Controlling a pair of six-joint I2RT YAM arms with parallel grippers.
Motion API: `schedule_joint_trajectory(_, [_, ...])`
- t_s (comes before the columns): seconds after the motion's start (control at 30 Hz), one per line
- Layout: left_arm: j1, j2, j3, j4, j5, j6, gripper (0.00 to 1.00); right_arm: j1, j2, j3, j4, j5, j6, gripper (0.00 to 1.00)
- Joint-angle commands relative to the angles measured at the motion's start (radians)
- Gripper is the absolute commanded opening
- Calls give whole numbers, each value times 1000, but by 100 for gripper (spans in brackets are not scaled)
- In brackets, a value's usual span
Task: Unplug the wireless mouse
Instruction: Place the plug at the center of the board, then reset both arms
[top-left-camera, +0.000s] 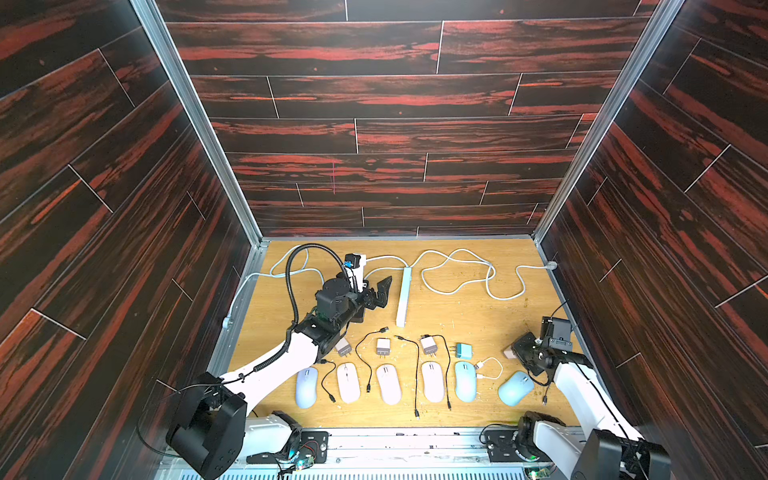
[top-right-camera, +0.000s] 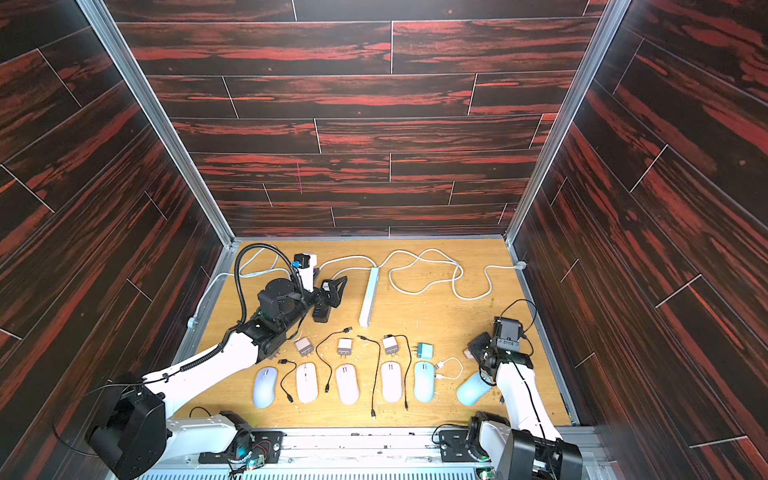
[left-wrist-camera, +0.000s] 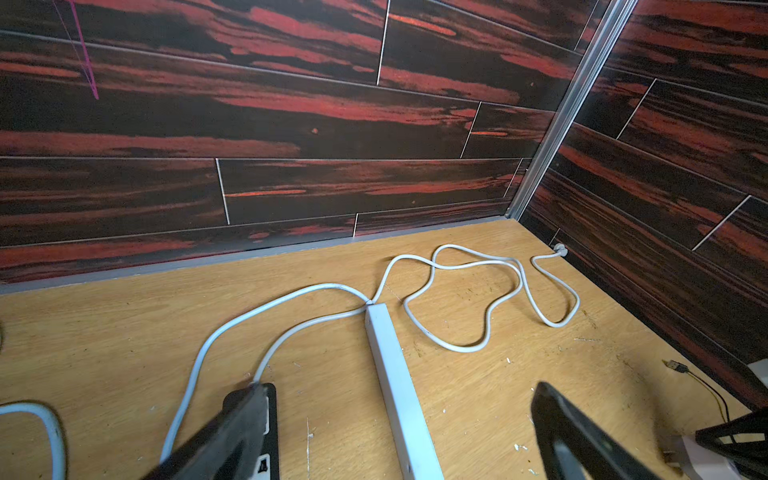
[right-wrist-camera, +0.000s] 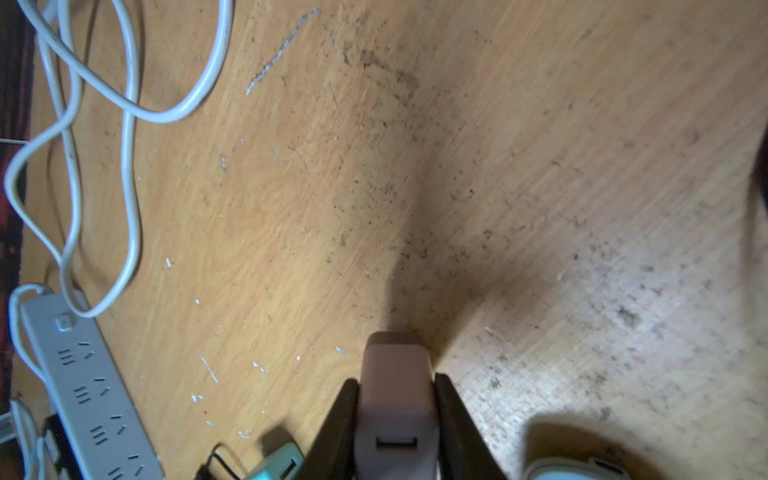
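The right gripper (right-wrist-camera: 397, 380) is down at the table's (top-left-camera: 457, 316) right side, with its two fingers (right-wrist-camera: 338, 424) pressed against the flat sides of a pink charger (right-wrist-camera: 395, 415), so it is clamped on that block. Whether the charger rests on the wood or hangs just above it cannot be told. The pale blue mouse (top-left-camera: 515, 387) lies just beside this gripper. It is turned at an angle and is the right-hand end of a row of six mice near the table's front edge. A short white cable (top-left-camera: 492, 368) curls on the table between it and the teal mouse (top-left-camera: 464, 380), with both plugs lying toward the teal one. The left gripper (top-left-camera: 378, 293) is farther back, just beside the long power strip (top-left-camera: 403, 297). Its jaws are spread wide and hold nothing.
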Motion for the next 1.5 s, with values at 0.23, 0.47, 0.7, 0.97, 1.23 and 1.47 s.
schedule_joint_trajectory(0.23, [8, -2, 7, 3, -14, -6, 100, -10, -43, -4, -38, 21, 8, 55])
schedule_joint_trajectory(0.47, [20, -15, -8, 24, -25, -9, 100, -10, -97, 71, -78, 61, -27, 76])
schedule_joint_trajectory(0.7, [121, -57, -68, 58, -51, -68, 100, -4, -148, 170, 2, 54, -109, 89])
schedule_joint_trajectory(0.97, [252, -120, -180, 65, -253, -29, 100, -4, -213, 209, 189, 84, -254, 94])
schedule_joint_trajectory(1.23, [333, -110, -255, 26, -449, 78, 100, -4, -163, 138, 479, 155, -395, 95])
schedule_joint_trajectory(1.47, [383, -18, -285, 50, -483, 135, 100, 6, -23, 60, 591, 159, -492, 95])
